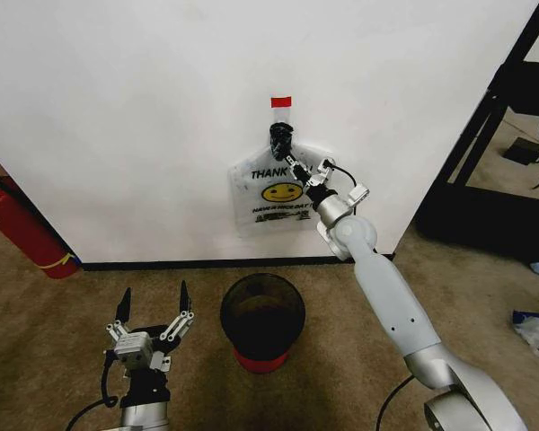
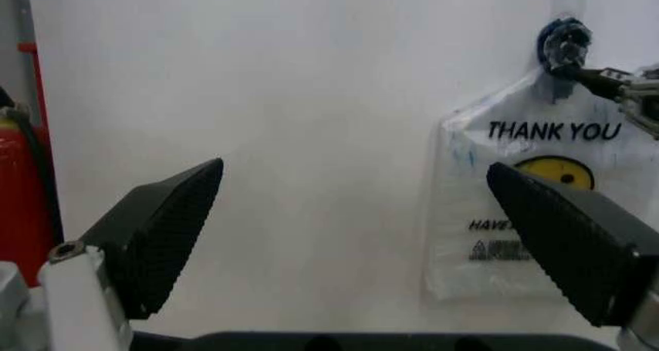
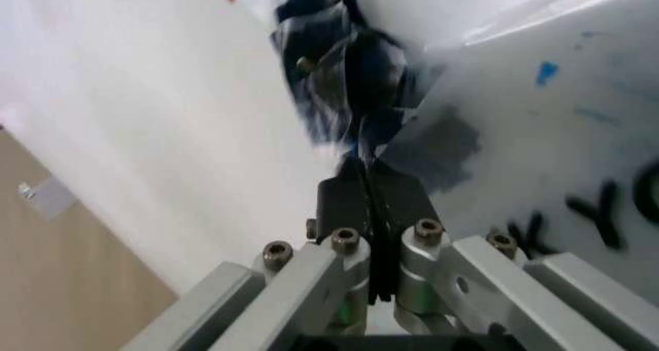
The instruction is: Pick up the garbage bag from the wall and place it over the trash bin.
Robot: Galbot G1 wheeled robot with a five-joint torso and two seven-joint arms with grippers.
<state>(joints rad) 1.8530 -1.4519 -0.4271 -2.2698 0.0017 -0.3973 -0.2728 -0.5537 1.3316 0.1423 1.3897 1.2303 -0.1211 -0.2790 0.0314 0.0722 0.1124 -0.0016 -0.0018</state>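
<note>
The garbage bag (image 1: 274, 193), translucent white with "THANK YOU" and a yellow smiley, hangs flat on the white wall (image 1: 117, 108) from a hook (image 1: 280, 135) below a red tape strip (image 1: 280, 101). Its bunched handles look dark blue (image 3: 329, 65) at the hook. My right gripper (image 1: 293, 165) reaches up to the bag's neck just under the hook, and its fingers (image 3: 345, 204) are pressed shut on the plastic there. The black mesh trash bin (image 1: 229, 310) with a red base stands on the carpet below the bag. Left of the bin, my left gripper (image 1: 153, 310) is open and low, pointing at the wall.
A red fire extinguisher (image 1: 22, 229) leans against the wall at the far left. A black shelf frame (image 1: 494, 135) stands at the right, with loose bags (image 1: 537, 328) on the floor near it. A black baseboard (image 1: 207, 264) runs along the wall.
</note>
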